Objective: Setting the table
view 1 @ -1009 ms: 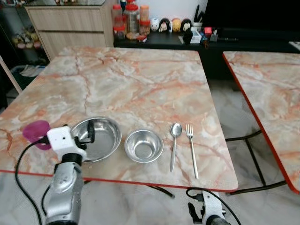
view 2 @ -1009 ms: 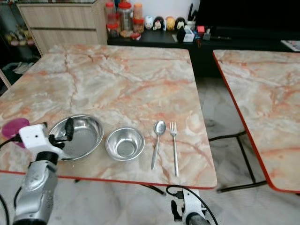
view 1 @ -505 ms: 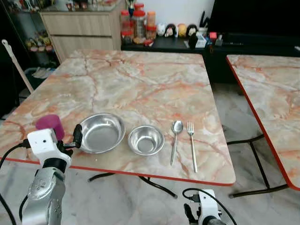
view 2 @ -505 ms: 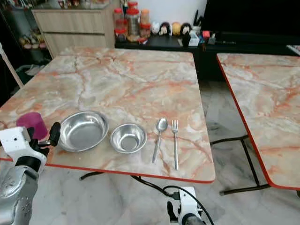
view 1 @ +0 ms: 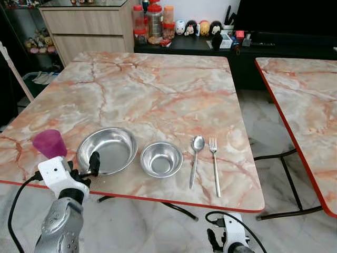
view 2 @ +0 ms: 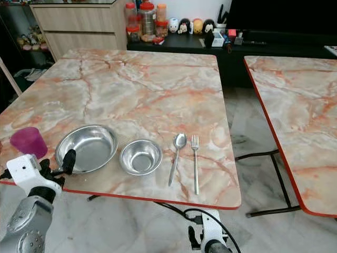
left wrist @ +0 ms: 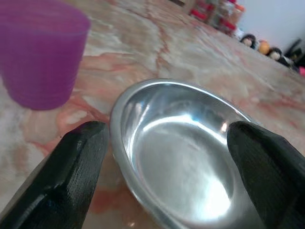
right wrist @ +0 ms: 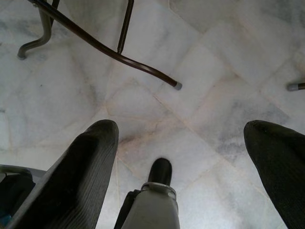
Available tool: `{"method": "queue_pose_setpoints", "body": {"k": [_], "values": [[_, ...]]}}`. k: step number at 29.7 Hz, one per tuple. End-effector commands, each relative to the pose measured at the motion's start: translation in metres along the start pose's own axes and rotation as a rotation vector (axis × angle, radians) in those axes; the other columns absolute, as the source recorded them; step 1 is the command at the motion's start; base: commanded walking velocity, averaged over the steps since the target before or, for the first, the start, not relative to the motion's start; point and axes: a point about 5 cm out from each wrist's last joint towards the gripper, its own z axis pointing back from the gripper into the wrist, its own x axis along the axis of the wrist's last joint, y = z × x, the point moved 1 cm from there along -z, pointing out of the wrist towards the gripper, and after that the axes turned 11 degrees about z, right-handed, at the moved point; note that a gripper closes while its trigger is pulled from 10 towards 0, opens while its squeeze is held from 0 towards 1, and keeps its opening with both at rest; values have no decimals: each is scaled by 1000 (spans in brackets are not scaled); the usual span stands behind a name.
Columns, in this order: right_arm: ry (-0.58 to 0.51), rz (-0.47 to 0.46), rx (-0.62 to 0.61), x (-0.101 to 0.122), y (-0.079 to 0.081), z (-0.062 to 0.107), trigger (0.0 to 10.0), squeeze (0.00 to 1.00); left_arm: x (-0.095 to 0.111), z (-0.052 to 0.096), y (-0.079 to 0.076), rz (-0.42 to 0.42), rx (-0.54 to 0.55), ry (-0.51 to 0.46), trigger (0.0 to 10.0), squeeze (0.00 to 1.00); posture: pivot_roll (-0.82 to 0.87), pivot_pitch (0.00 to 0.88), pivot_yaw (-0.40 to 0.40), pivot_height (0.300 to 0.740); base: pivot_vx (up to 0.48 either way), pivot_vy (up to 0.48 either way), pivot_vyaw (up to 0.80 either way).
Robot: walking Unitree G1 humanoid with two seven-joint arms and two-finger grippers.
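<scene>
On the near part of the marble table (view 1: 158,89) a large steel bowl (view 1: 107,150), a small steel bowl (view 1: 161,159), a spoon (view 1: 195,158) and a fork (view 1: 215,166) lie in a row. A purple cup (view 1: 49,143) stands left of the large bowl. My left gripper (view 1: 90,167) is open at the table's near edge, just short of the large bowl's near-left rim; its wrist view looks into the bowl (left wrist: 186,157) between spread fingers (left wrist: 81,167). My right gripper (right wrist: 181,143) hangs open over the floor, below the table's front edge.
A second marble table (view 1: 310,105) stands to the right across a gap of tiled floor (view 1: 263,137). Behind are a wooden cabinet (view 1: 84,26), jars (view 1: 152,18) and a black console (view 1: 274,47). Table legs (right wrist: 119,52) run over the floor near my right arm.
The view has shifted as I moved. My left gripper has drawn back from over the large bowl's left rim to the table's near edge. The bowls and cutlery stay in place.
</scene>
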Motion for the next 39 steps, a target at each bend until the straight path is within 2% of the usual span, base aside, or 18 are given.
{"method": "queue_pose_setpoints", "body": {"k": [1, 8, 10, 14, 16, 28, 39], "values": [[7, -5, -1, -1, -1, 0, 10000, 0, -1, -2, 5, 10, 37, 8, 10000, 0, 108, 47, -1, 740, 0, 0, 0], [8, -10, -3, 0, 0, 0, 10000, 0, 2, -8, 7, 50, 89, -5, 10000, 0, 105, 49, 1, 740, 0, 0, 0], [14, -15, -3, -3, 1, 0, 10000, 0, 1, -13, 16, 99, 156, 19, 10000, 0, 104, 56, 6, 740, 0, 0, 0], [15, -18, -2, -4, 2, 1, 10000, 0, -3, -15, 16, 110, 136, 66, 10000, 0, 102, 62, 10, 740, 0, 0, 0], [17, -21, -4, -5, 2, 1, 10000, 0, -4, -17, 16, 89, 124, 100, 10000, 0, 101, 62, 11, 740, 0, 0, 0], [17, -25, -7, -5, 2, 1, 10000, 0, -7, -29, 4, 92, 98, 143, 10000, 0, 91, 68, 12, 740, 0, 0, 0], [24, -29, -11, -9, 1, 2, 10000, 0, -14, -32, 4, 70, 119, 192, 10000, 0, 84, 71, 16, 740, 0, 0, 0]]}}
